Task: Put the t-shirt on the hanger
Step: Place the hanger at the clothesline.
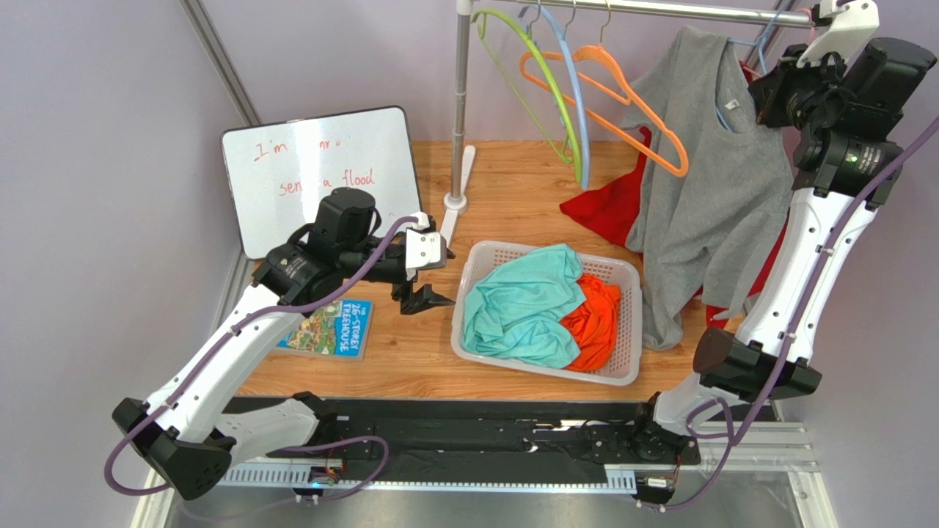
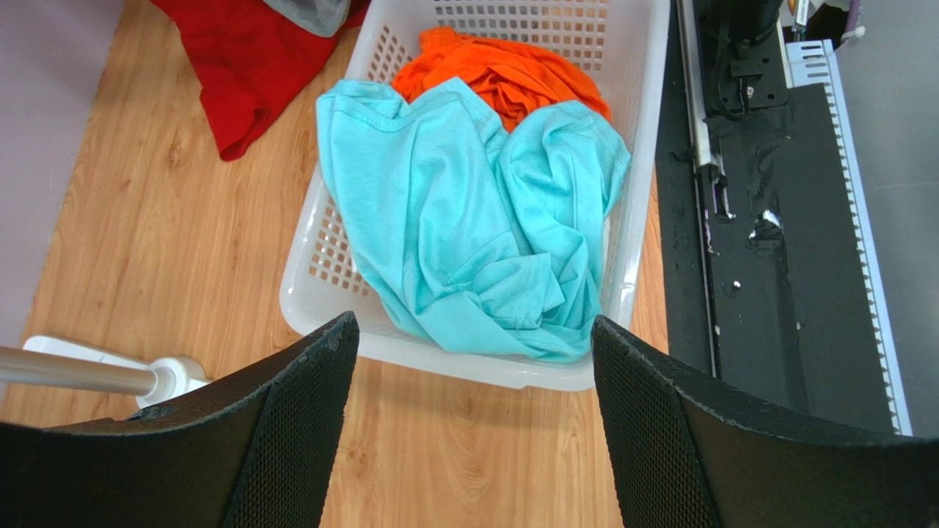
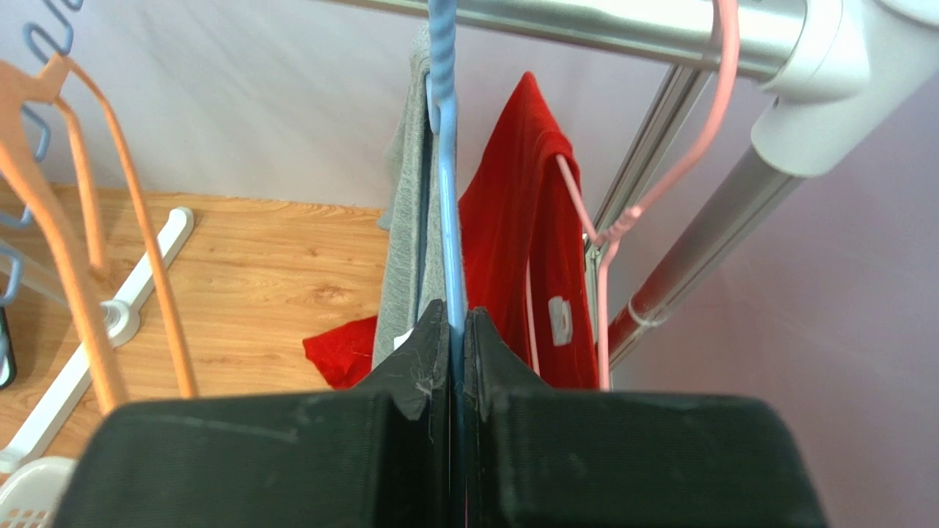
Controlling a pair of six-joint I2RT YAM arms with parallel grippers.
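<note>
The grey t-shirt (image 1: 705, 209) hangs from the rail (image 1: 661, 11) at the back right, draped on the thin blue hanger (image 1: 765, 39). In the right wrist view the hanger (image 3: 443, 165) runs up to the rail with the grey t-shirt (image 3: 410, 220) beside it. My right gripper (image 3: 457, 319) is shut on one arm of the hanger, below its twisted neck; seen from above, this gripper (image 1: 772, 94) is at the shirt's neck. My left gripper (image 1: 424, 297) hovers well above the table left of the basket, open and empty (image 2: 474, 330).
A white basket (image 1: 628, 330) holds a teal garment (image 1: 524, 303) and an orange one. A red t-shirt (image 3: 529, 220) hangs on a pink hanger (image 3: 716, 99) behind the grey one. Orange (image 1: 617, 99), green (image 1: 540, 88) and thicker blue hangers hang on the rail. A whiteboard (image 1: 320, 176) and a book (image 1: 327, 328) lie left.
</note>
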